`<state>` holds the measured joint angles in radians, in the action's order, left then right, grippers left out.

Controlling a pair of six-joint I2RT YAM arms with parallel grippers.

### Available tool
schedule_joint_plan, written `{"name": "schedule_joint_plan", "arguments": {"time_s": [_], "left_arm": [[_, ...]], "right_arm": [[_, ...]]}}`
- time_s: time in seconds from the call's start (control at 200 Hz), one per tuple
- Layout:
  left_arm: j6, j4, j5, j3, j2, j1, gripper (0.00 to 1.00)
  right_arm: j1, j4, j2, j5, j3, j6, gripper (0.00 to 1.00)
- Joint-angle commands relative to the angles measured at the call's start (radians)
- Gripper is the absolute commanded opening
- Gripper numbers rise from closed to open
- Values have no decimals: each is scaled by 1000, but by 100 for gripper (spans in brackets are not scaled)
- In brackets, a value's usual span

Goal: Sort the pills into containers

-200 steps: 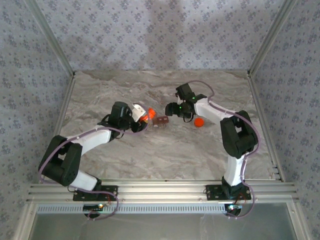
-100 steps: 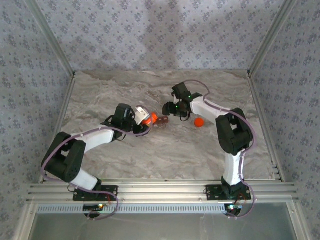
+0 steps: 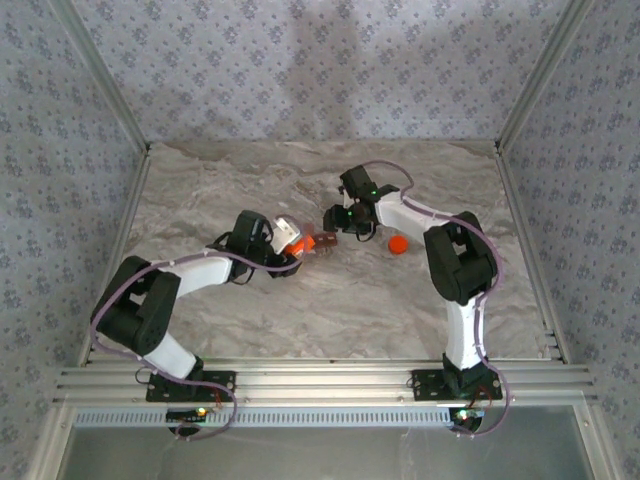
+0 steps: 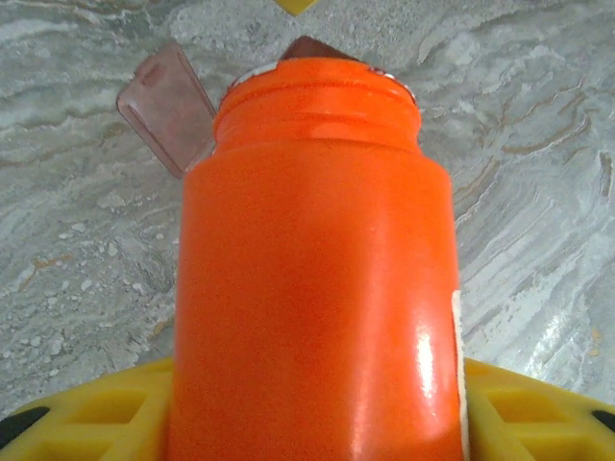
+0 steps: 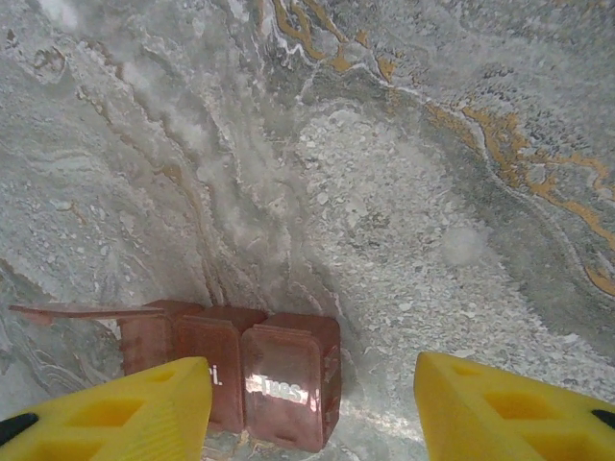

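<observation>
L claw [image 4: 317,418] is clamping orange bottle [image 4: 312,259], mouth pointing at containers [image 5: 259,379] lying mid-surface [image 3: 250,310]. R claw [image 5: 312,403] is standing apart around containers, not gripping. Risk: pills overshooting compartments if tipping fast; R finger nudging containers askew. Opaque bottle is hiding contents and blocking compartments in L wrist view; lid states unclear
</observation>
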<state>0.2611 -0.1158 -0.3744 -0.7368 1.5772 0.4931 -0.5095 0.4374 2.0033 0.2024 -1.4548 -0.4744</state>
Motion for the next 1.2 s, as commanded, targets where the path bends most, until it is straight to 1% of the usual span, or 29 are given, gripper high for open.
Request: {"name": "schedule_joint_plan", "arguments": {"time_s": [0.0,0.285,0.719,1.044,1.194], "left_arm": [[-5,29,-27,-48,16,3,0],[-17,64,-31,-85,55,-2,0],[-44,149,-43,-151,81,-16,0],[-65,257,-60,-225,118,-20,0],[-64,257,-63,-221,112,-20,0]], "right_arm": [[-7,16,12,21,-13,16,58],[-11,-3,26,47,-6,13,53],[-14,-7,40,51,2,12,52],[-12,-7,43,53,4,13,52],[-11,-15,48,57,2,11,52]]}}
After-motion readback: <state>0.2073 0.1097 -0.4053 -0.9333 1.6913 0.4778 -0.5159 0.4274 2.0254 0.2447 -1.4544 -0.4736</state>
